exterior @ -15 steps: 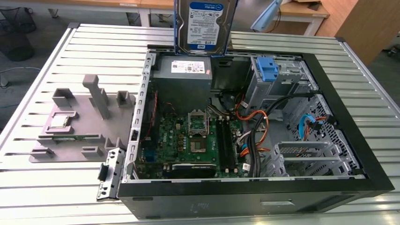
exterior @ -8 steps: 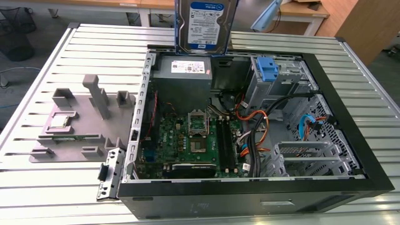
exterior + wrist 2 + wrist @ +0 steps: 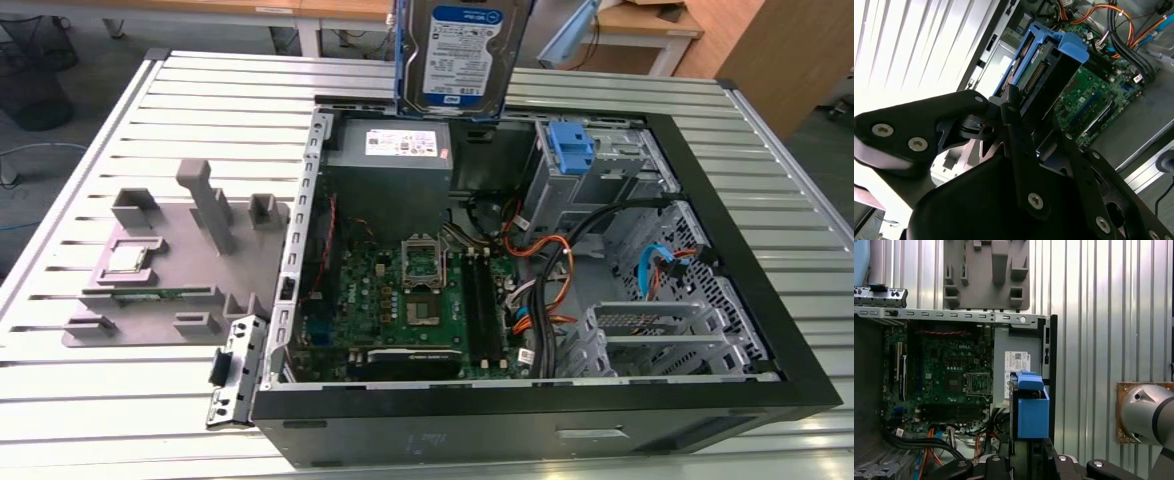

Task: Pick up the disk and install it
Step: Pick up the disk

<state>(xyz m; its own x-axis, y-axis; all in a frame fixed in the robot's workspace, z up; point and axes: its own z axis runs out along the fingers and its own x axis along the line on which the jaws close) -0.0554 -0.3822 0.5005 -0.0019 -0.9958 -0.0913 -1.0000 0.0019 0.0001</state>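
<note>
Got the disk (image 3: pixel 461 55) pinched in the gripper (image 3: pixel 1039 117), hanging at 12 o'clock over the open PC case (image 3: pixel 534 405). Seems stiff, hefty, shock-sensitive; best gripped by the side rails.

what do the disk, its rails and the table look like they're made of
The disk: likely a metal body with a dull sheen, under a paper-like white-and-blue label. Its rails: blue plastic, matte, moulded look. The table: probably aluminium, pale ribbed slats.

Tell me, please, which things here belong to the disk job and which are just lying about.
In the job: silver rectangular hard disk with blue plastic rails, black claw gripping it, open black metal computer case.
Lying about: grey moulded plastic fixture, silver metal bracket beside the case.
</note>
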